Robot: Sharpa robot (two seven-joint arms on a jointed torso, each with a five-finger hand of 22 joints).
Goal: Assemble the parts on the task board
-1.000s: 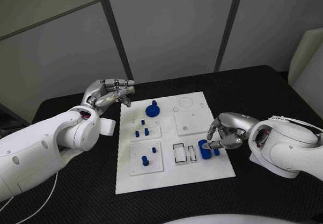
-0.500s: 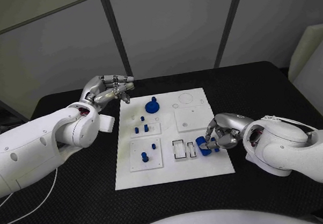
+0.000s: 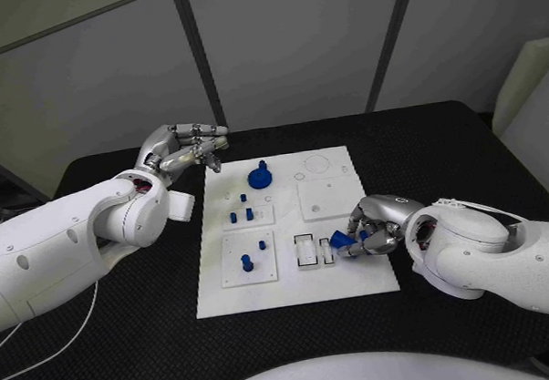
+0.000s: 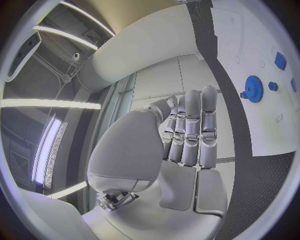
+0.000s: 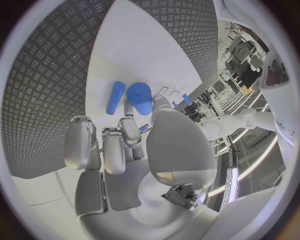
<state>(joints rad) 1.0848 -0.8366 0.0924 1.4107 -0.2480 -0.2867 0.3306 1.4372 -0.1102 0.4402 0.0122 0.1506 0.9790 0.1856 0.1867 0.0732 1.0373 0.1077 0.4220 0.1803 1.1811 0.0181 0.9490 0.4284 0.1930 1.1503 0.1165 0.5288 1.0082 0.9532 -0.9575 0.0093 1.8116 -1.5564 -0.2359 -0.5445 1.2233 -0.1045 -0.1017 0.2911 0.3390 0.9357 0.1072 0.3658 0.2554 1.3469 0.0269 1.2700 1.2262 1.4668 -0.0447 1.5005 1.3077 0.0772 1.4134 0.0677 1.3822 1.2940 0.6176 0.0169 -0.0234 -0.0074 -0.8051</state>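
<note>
Head view: black table [image 3: 133, 351], grey wall panels behind. White task board [image 3: 298, 284] mid-table. Right hand [image 3: 374, 227] at board's right edge, pinching blue cylinder [image 3: 345, 240]. Left hand [image 3: 185, 149] off board's far-left corner, raised, fingers curled, empty.
L wrist: blue gear [image 4: 253, 89] on board.
R wrist: second blue pin [image 5: 115, 97] lying beside cylinder.
</note>
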